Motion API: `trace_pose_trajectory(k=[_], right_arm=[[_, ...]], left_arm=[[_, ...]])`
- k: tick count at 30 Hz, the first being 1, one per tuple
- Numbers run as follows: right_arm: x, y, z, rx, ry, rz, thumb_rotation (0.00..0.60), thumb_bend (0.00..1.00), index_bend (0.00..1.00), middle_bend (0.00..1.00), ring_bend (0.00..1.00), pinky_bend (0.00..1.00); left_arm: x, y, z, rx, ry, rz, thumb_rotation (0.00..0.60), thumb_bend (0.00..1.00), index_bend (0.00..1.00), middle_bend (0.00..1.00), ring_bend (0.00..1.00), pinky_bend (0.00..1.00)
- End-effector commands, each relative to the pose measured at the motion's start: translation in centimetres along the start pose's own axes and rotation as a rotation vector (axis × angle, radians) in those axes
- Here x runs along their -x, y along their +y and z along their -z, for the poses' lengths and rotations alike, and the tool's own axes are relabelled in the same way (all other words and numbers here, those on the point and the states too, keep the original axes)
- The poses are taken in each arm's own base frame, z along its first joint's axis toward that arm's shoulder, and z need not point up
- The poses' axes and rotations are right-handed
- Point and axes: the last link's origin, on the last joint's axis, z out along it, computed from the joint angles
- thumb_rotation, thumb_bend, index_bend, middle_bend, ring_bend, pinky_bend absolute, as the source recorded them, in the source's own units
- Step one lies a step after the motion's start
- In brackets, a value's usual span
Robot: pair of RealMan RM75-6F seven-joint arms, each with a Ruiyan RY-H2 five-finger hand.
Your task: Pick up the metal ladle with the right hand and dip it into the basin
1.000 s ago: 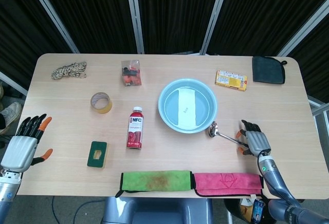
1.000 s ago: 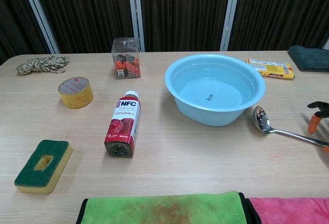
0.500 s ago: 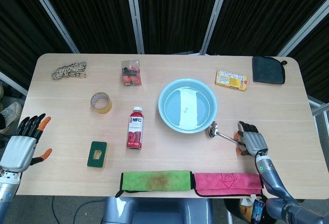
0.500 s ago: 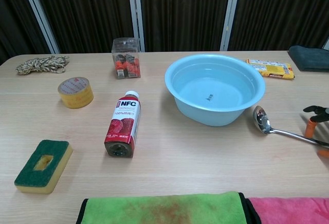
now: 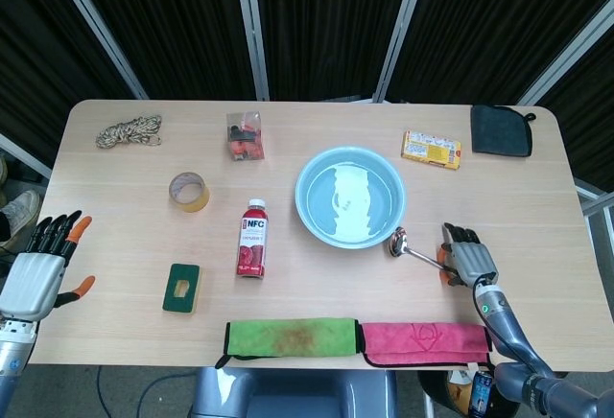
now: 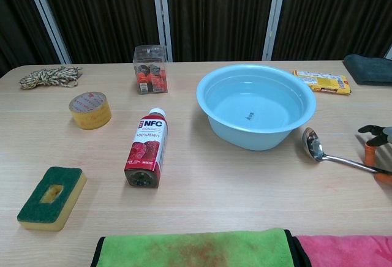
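Note:
The metal ladle lies on the table just right of the light blue basin, its bowl toward the basin. Its handle runs right into my right hand. In the chest view the ladle reaches the frame's right edge, where the right hand has its fingers above the handle and its thumb below, closed round it. The basin holds water with a rippling surface. My left hand hovers open at the table's near left edge, holding nothing.
A red NFC bottle lies left of the basin. A sponge, tape roll, rope and clear box sit further left. Green and pink cloths line the front edge. A yellow packet and dark cloth lie at the back right.
My right hand has come down a little at the ladle's handle and closed its fingers on it. The ladle bowl has shifted slightly and the basin's water now ripples. The left hand has barely moved.

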Motion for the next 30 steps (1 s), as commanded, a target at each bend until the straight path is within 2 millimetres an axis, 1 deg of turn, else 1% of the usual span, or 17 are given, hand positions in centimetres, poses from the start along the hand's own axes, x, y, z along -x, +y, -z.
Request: trace_pose_trajectory(k=[1, 5, 16, 25, 30], right_arm=[[0.0, 0.1, 0.0, 0.000, 0.005, 0.008, 0.600, 0.34, 0.53, 0.00, 0.00, 0.00], [-0.2, 0.1, 0.0, -0.002, 0.019, 0.019, 0.600, 0.37, 0.56, 0.00, 0.00, 0.00], [-1.0, 0.3, 0.6, -0.002, 0.043, 0.039, 0.600, 0.38, 0.58, 0.00, 0.00, 0.00], [-2.2, 0.6, 1.5, -0.006, 0.074, 0.072, 0.600, 0.40, 0.60, 0.00, 0.00, 0.00], [-3.3, 0.9, 2.4, -0.001, 0.106, 0.081, 0.600, 0.42, 0.63, 0.00, 0.00, 0.00]], left_arm=[[0.0, 0.0, 0.0, 0.001, -0.001, -0.001, 0.600, 0.24, 0.00, 0.00, 0.00, 0.04], [0.0, 0.0, 0.0, 0.003, -0.003, -0.002, 0.600, 0.24, 0.00, 0.00, 0.00, 0.04], [0.0, 0.1, 0.2, 0.012, -0.003, 0.002, 0.600, 0.24, 0.00, 0.00, 0.00, 0.04], [0.0, 0.2, 0.3, 0.018, -0.002, 0.004, 0.600, 0.24, 0.00, 0.00, 0.00, 0.04], [-0.1, 0.2, 0.3, 0.019, -0.001, 0.006, 0.600, 0.24, 0.00, 0.00, 0.00, 0.04]])
